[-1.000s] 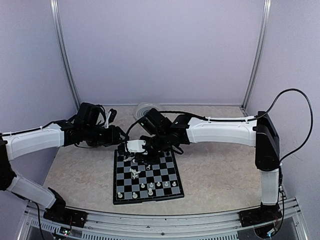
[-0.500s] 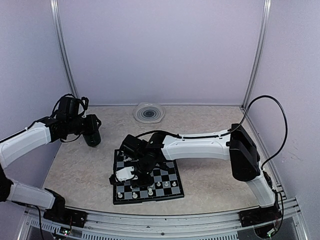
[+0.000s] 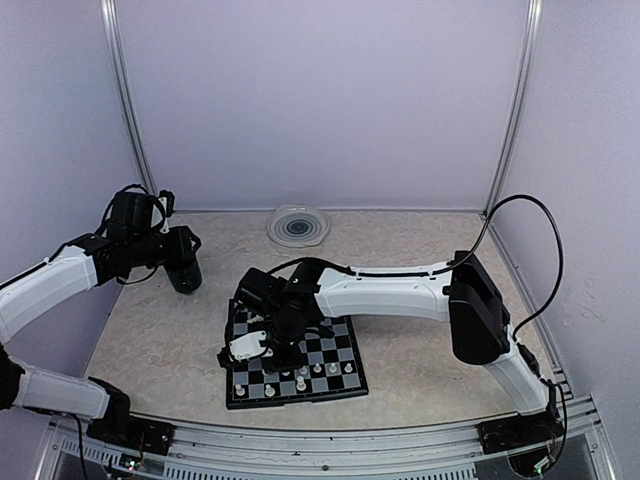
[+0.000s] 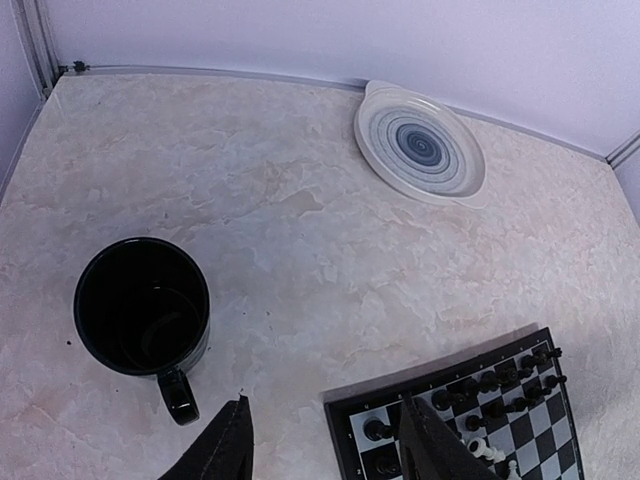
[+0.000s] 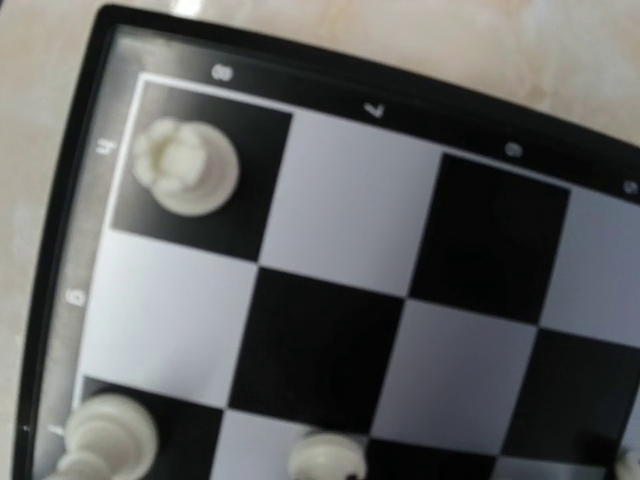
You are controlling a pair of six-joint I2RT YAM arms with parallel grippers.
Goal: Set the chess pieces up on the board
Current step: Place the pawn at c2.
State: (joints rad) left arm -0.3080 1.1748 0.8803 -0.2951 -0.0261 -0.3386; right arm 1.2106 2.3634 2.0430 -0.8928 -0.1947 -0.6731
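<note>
The board lies at the table's near middle. White chess pieces stand on its near rows. Black ones fill the far rows in the left wrist view, where the board's corner shows. My right gripper hangs low over the board's near left part, and its fingers are hidden. The right wrist view shows the board close up with a white piece on a corner square and two more at the bottom edge. My left gripper is open and empty over bare table.
A black cup stands upright left of the board, beside my left gripper; it also shows in the top view. A round ridged plate sits at the back wall. My right arm stretches across above the board's far edge.
My left arm has pulled back from the board to the cup at the left. My right gripper has moved from the board's far edge to its near left part and lower.
</note>
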